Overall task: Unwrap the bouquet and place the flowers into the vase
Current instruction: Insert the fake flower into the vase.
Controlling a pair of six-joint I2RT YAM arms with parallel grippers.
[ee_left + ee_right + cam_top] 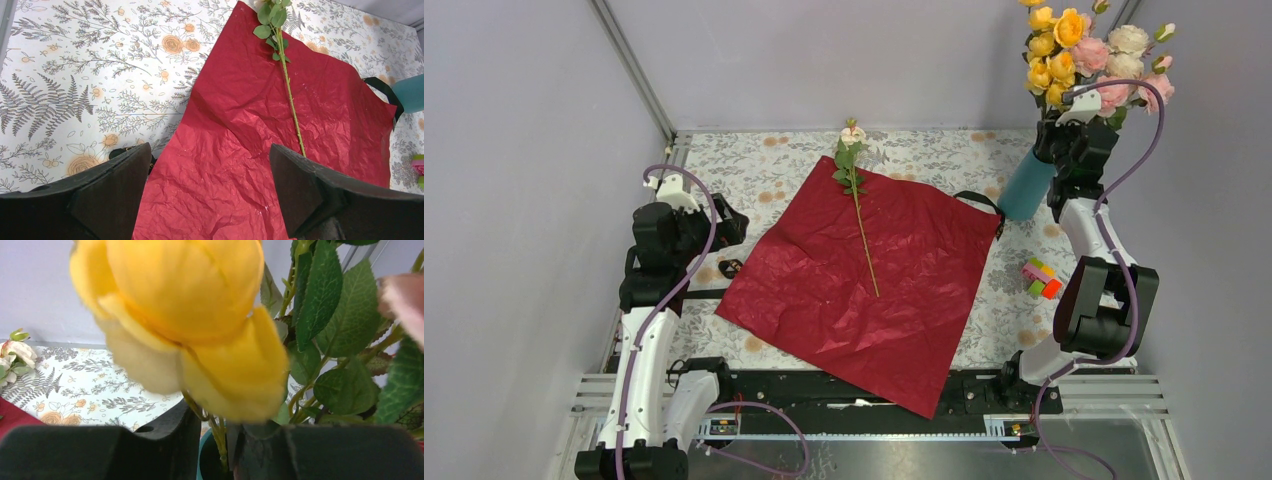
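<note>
The dark red paper (854, 285) lies unwrapped and flat on the tablecloth, and a black ribbon (984, 203) pokes out at its far right corner. One flower (861, 215) lies across the paper (240, 165), its long stem (292, 105) running toward the near side. The teal vase (1025, 188) stands back right and holds the other flowers (1084, 55). Just above the vase mouth (207, 455) is my right gripper (1058, 140); its jaws stand slightly apart, loose around the stems (220, 437), under a yellow bloom (185, 310). My left gripper (210, 165) hangs wide open and empty over the paper's left edge.
A multicoloured block toy (1042, 278) sits on the cloth right of the paper. A small black object (730, 267) lies by the paper's left corner. Grey walls close in the back and both sides. A black rail (824, 395) runs along the near edge.
</note>
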